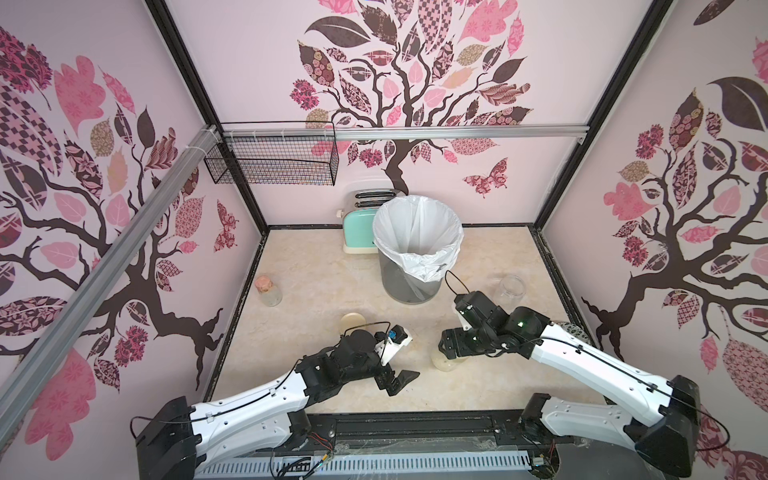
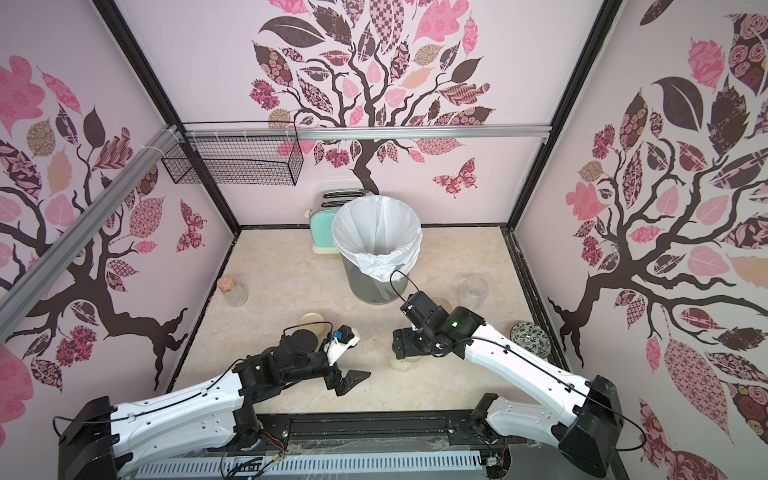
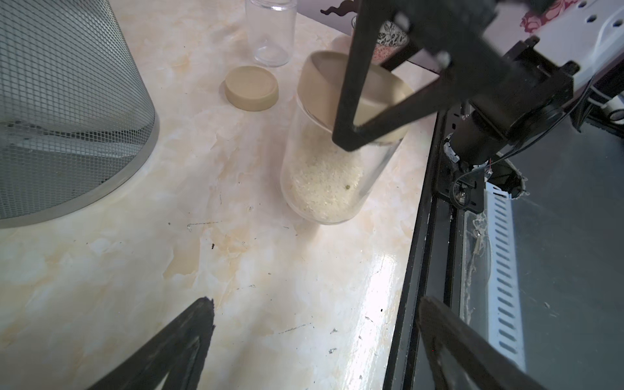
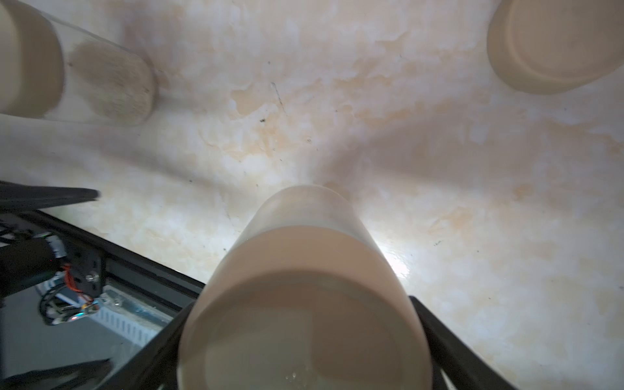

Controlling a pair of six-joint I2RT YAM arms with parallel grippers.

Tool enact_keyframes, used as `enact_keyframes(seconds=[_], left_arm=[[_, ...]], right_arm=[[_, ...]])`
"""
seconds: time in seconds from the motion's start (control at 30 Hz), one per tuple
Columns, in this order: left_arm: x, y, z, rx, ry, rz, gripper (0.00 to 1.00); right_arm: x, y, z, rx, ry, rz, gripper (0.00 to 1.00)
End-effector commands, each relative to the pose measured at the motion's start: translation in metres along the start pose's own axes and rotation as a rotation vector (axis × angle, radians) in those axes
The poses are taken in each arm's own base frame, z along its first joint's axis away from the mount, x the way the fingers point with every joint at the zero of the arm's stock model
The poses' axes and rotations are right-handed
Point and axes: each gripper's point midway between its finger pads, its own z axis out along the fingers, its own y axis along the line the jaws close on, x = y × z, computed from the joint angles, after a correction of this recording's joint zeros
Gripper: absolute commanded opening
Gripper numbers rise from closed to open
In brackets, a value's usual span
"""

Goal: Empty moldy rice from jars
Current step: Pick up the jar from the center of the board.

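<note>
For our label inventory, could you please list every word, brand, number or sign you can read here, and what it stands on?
None: no readable text in any view.
The lidded rice jar, loose lid, empty glass jar, toaster and bin liner show no lettering.
The wallpaper shows only trees, leaves, flowers and butterflies.

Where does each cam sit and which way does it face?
Top views: stereo head high above arm bases, facing down and forward over table, bin; left arm, right arm show.
Left wrist: on left arm, faces sideways to rice jar; left hand shows, open.
Right wrist: on right arm, faces down on that jar's lid; right hand grips it.
Shared: both wrist views show this jar.
</note>
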Motion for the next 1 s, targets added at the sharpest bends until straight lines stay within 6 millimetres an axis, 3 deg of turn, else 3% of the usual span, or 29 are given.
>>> enact_keyframes(seconds=[0.0,0.23,0.5,0.7,0.97], left_arm=[[-0.030,-0.008,0.004,0.043,-0.090,0.095,0.98],[-0.057,-0.014,0.023,0.086,-0.107,0.199,0.98],[-0.085,0.000,0.029,-0.005,-0.148,0.280,0.98],[-0.110,0.009,0.023,-0.076,-0.236,0.297,0.98],[-0.124,0.007,0.017,-0.086,-0.274,0.329,0.98]], right_arm=[[-0.035,0.039,-0.040,-0.188,-0.117,-0.028,0.60],[-0.053,0.065,-0.066,-0.309,-0.145,-0.052,0.59],[-0.064,0.089,-0.088,-0.408,-0.153,-0.089,0.58],[-0.066,0.096,-0.092,-0.442,-0.143,-0.103,0.57],[-0.067,0.098,-0.095,-0.488,-0.128,-0.105,0.57]])
